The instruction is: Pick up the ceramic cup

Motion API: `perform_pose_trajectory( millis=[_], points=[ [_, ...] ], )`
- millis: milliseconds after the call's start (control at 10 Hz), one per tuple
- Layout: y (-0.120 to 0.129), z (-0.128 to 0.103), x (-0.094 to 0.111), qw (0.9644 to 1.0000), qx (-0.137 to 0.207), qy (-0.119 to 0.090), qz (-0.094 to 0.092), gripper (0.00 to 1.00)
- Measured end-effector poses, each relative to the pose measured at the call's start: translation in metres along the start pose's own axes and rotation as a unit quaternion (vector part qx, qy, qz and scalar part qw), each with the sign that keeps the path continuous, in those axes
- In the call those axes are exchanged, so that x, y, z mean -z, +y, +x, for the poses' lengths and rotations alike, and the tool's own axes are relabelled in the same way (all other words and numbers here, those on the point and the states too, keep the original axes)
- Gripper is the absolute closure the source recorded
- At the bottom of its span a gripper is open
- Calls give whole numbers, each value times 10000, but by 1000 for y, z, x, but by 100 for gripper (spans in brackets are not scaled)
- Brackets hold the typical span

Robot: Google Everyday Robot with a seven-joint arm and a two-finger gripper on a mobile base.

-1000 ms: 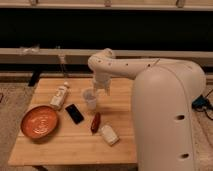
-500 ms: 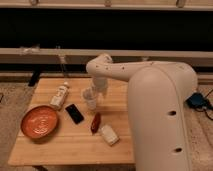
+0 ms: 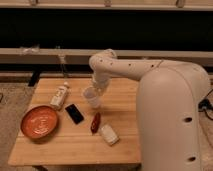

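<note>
Table (image 3: 60, 150) is showing pale wood with visible plank grain and a matt finish; robot arm (image 3: 165, 95) is looking like smooth white plastic shell with a soft sheen. Ceramic cup (image 3: 91, 97) is reading as plain white and smooth, with the gripper (image 3: 98, 86) sitting right at its far-right rim. Plate (image 3: 39, 122) at near left is showing glossy orange-red glaze, phone (image 3: 74, 113) is looking glossy black, white bottle (image 3: 59, 96) is looking like smooth plastic.
</note>
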Motion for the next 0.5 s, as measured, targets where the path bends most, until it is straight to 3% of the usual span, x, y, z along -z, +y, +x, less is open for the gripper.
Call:
perform_pose_trajectory(
  millis=[400,500],
  points=[
    [-4,-5,45,9994,-15,-90,-328,100],
    [-1,-7,65,9987,71,-116,-482,100]
  ],
)
